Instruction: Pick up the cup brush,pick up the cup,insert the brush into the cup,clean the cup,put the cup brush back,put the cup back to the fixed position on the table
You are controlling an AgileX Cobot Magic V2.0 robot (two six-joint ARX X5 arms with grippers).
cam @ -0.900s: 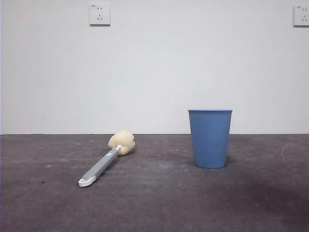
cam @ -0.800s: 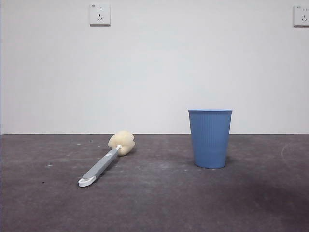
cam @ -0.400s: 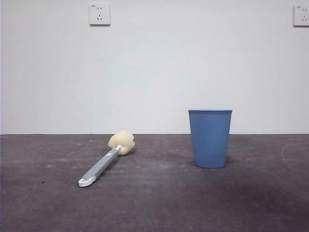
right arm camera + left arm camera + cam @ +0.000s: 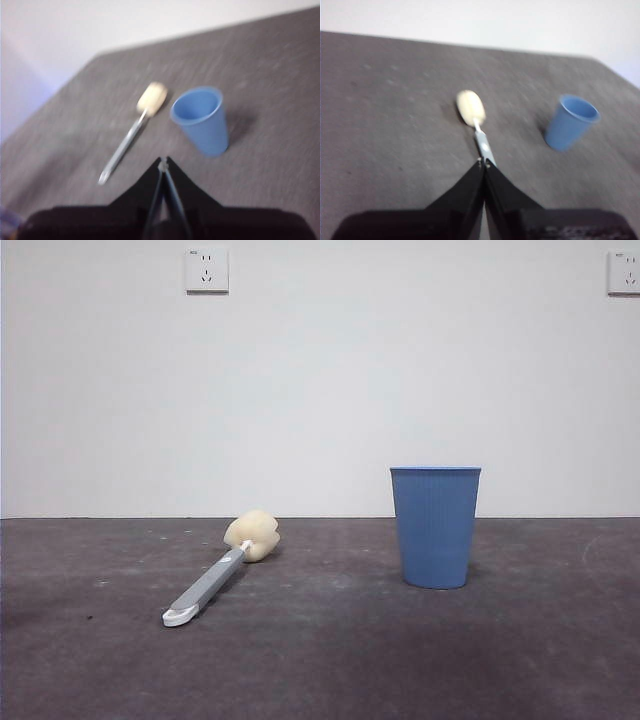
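The cup brush (image 4: 213,577) lies flat on the table (image 4: 330,660), left of centre, its cream sponge head toward the wall and its white looped tip toward the camera. The blue ribbed cup (image 4: 435,526) stands upright to its right. Neither gripper shows in the front view. In the left wrist view my left gripper (image 4: 484,164) is shut and empty, high above the table, its tips over the brush handle (image 4: 483,142), the cup (image 4: 570,122) off to the side. In the right wrist view my right gripper (image 4: 163,164) is shut and empty, above the table short of the cup (image 4: 202,121) and brush (image 4: 131,135).
A white wall stands behind the table with two sockets, one at the upper left (image 4: 206,270) and one at the upper right edge (image 4: 624,272). Both wrist views are blurred.
In the front view the brush and cup have not moved. The shadow on the table's near part has shifted slightly.
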